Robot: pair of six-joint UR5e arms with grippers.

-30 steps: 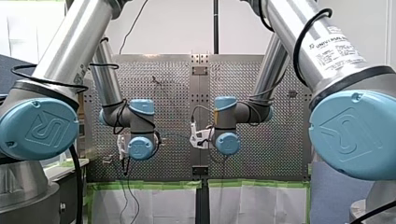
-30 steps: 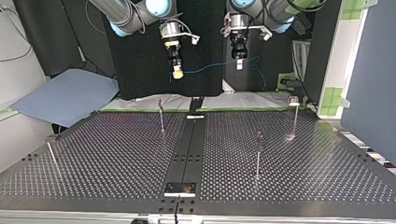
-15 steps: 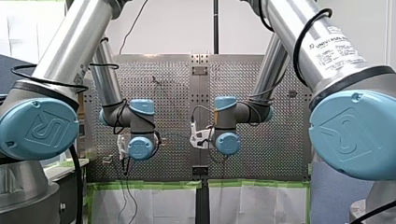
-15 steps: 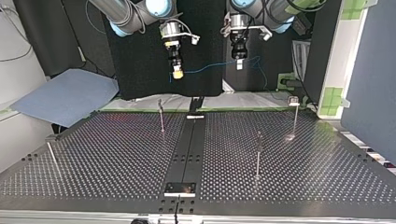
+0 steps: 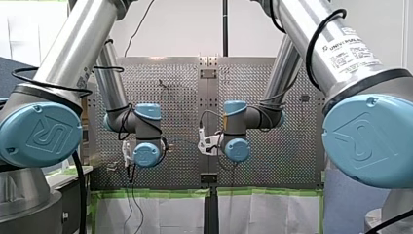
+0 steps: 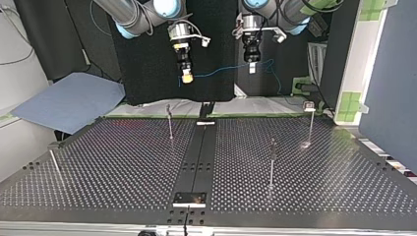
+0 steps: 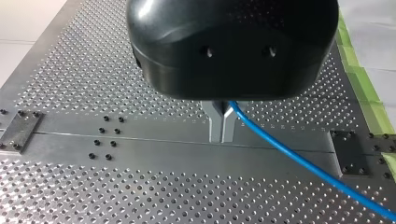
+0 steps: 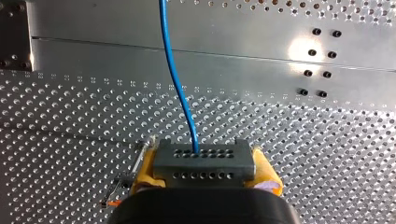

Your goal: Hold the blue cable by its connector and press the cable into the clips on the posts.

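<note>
Gripping connector (image 8: 204, 161), right tool (image 8: 205, 170), blue cable (image 8: 180, 79), wrist view

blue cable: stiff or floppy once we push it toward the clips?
Probably floppy: in the top view the blue cable curves loosely between my right gripper and my left gripper, and slack hangs past the left one. Likely light, being thin. The connector looks rigid, so it should hold steady in the jaws.

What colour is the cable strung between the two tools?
Blue; the cable shows best in the right wrist view.
</note>
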